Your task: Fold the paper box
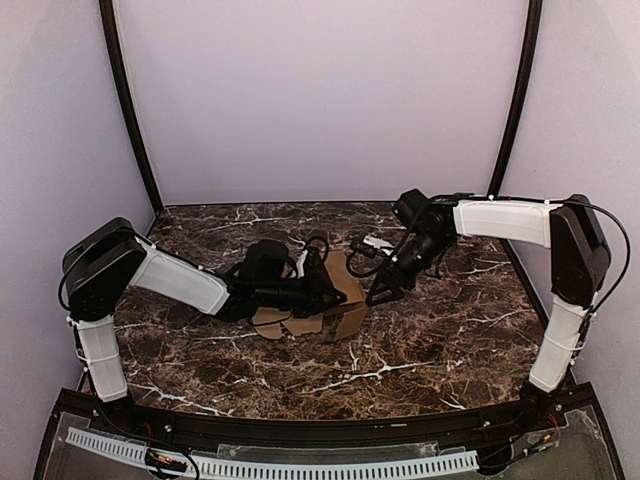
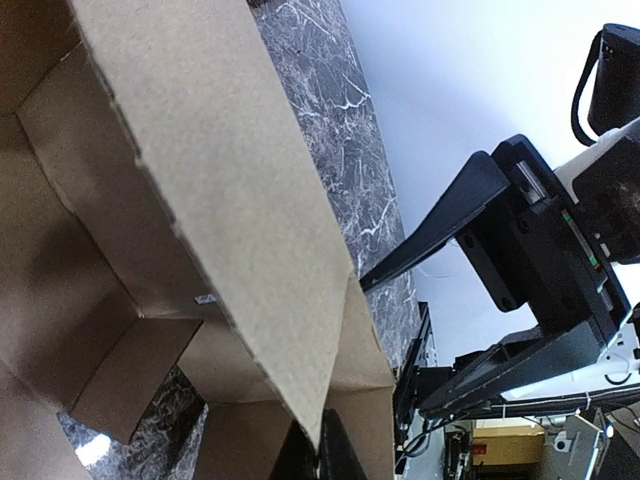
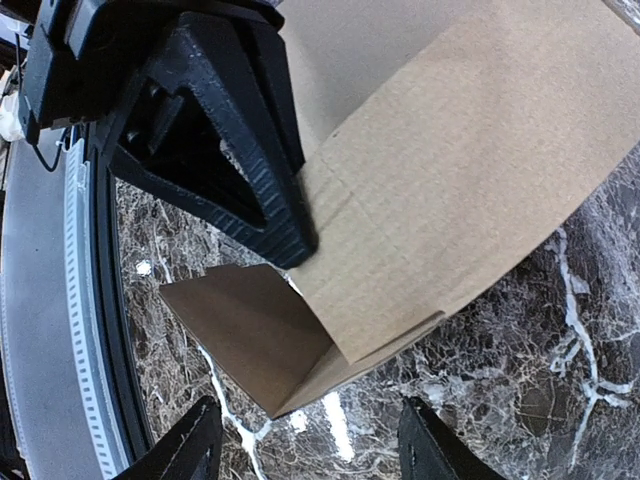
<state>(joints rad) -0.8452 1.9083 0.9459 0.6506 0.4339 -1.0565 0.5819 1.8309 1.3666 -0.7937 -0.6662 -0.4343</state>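
From above: plain brown cardboard paper box (image 1: 340, 300), partly folded, at the middle of a dark, white-veined marble table (image 1: 450, 330); pale lilac walls (image 1: 320, 100) around. Left tool (image 1: 325, 292) on the box, right tool (image 1: 383, 290) just beside it.

Left wrist: matte, creased flaps standing up; left tool clamped together on one flap edge.

Right wrist: right tool's black fingers (image 3: 190, 450) apart, holding nothing.

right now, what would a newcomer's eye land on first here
A half-folded brown paper box sits still open at the middle of the dark marble table. The left gripper pinches one cardboard panel, while the right gripper hangs open just beside the box.
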